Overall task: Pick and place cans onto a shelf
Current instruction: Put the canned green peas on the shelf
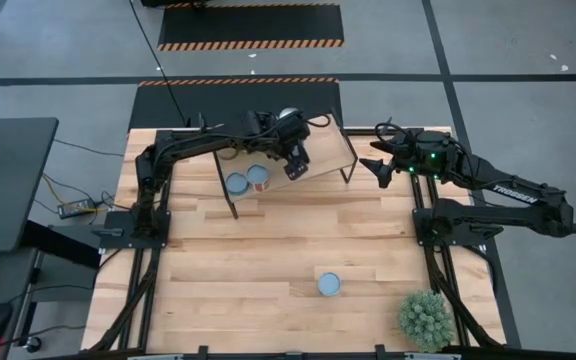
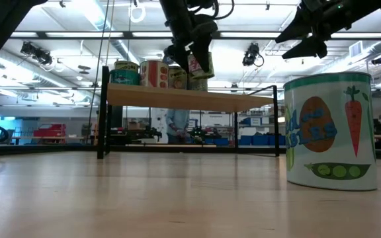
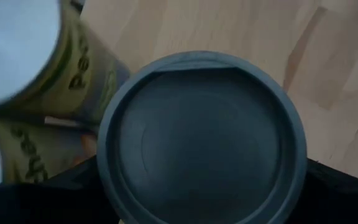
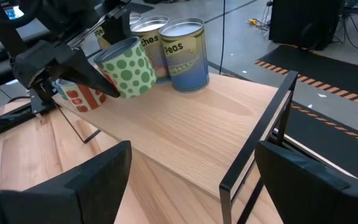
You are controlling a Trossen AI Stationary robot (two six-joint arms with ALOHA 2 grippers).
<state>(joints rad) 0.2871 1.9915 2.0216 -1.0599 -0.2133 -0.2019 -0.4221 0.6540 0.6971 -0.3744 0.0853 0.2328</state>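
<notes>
The left pincer grips a green-dotted can tilted above the shelf, tight beside the cans already placed. Released askew, it might topple or knock them. The right pincer hangs slack beyond the shelf's end.

High view: straight down over the whole table.
Low view: at tabletop height, level across to the shelf, one can close by.
Left wrist view: pressed close above a can top.
Right wrist view: looks along the shelf.
Shared: every view takes in the shelf.
</notes>
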